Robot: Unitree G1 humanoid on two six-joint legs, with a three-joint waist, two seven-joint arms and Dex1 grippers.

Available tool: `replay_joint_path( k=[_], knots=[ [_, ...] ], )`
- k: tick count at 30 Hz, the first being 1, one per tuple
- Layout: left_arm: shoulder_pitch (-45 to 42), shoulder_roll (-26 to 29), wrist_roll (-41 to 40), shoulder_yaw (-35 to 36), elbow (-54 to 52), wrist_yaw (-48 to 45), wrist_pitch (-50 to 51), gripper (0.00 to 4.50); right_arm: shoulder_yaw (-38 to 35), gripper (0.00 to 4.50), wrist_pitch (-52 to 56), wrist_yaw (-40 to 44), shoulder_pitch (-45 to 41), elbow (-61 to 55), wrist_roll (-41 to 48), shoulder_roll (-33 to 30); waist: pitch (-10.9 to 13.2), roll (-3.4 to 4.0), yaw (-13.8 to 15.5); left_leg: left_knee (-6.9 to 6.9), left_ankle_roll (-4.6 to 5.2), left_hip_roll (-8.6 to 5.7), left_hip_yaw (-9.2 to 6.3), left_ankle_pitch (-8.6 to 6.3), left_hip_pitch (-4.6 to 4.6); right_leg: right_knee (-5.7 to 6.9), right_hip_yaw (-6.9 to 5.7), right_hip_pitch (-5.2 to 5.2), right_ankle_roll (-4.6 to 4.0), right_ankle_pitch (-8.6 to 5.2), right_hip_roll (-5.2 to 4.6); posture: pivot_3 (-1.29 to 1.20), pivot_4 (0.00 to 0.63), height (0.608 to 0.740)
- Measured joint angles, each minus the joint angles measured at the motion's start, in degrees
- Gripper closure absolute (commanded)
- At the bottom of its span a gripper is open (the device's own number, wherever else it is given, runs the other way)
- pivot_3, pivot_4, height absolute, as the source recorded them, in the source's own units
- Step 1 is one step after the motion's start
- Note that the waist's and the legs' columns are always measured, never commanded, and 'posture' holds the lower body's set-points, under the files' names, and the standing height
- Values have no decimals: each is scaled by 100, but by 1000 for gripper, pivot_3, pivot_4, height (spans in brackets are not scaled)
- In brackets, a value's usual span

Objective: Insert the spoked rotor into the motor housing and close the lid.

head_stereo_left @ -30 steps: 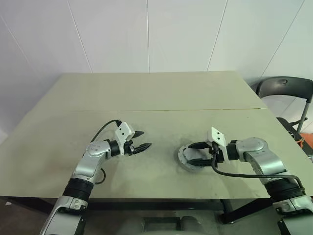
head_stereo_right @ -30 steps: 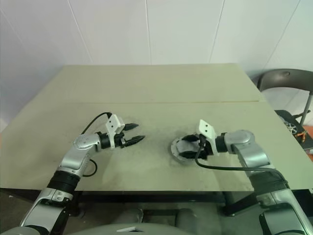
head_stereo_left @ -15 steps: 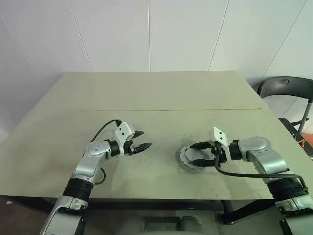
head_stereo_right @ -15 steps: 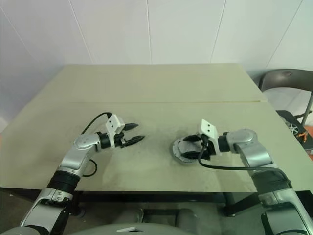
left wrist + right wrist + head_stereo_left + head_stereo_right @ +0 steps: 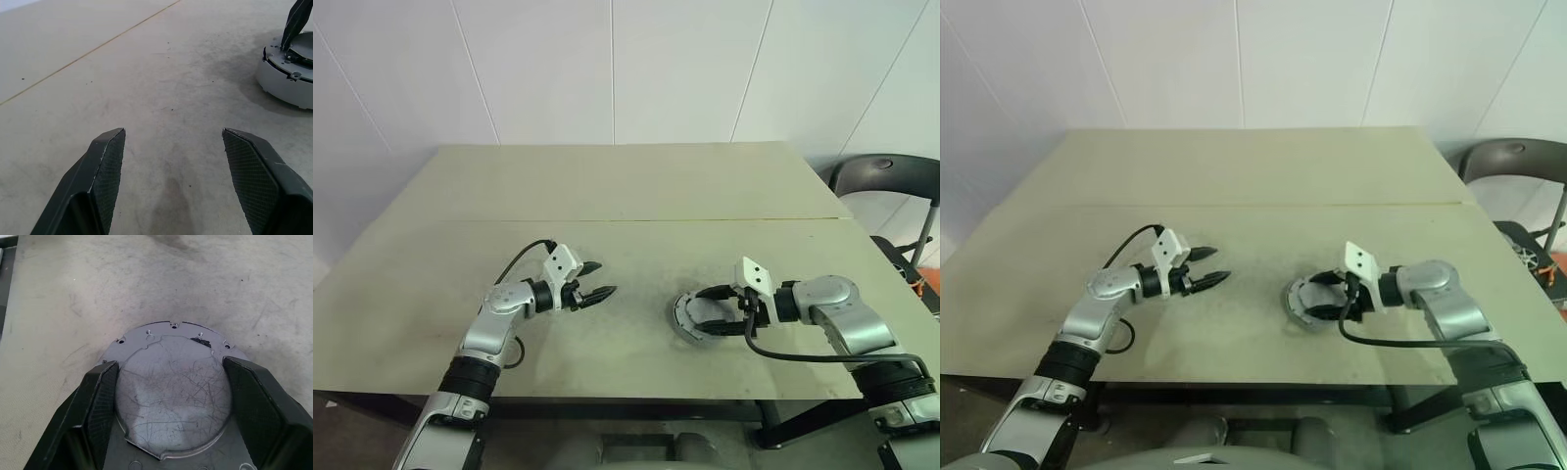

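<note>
Motor housing [image 5: 697, 318] sits on the table [image 5: 626, 196], lid [image 5: 173, 394] still tilted; a second ago it looked much the same. Right gripper [image 5: 707, 309] straddles it, jaws wide, grip uncertain. Left gripper [image 5: 597, 280] wide, empty, well apart. Closing judged nearly done.

Pale grey-green table [image 5: 626, 196], worn and scuffed, thin seam line running across it side to side. White panelled wall [image 5: 607, 69] behind with thin vertical and slanted joints. Dark chair [image 5: 886, 176] with a metal frame at the table's far right corner. Even, soft light, no hard shadows.
</note>
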Motion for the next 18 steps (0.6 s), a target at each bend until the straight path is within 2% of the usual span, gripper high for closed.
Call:
replay_joint_path(
  k=[18],
  knots=[
    [0,-19,0,-72,-59,2,17,1126,-111,1464,193,-319,59,-57,49,291,1,-3,-27,5,-1,17,17,0,13,12,0,3,-5,2,7,0,0,740]
  ],
)
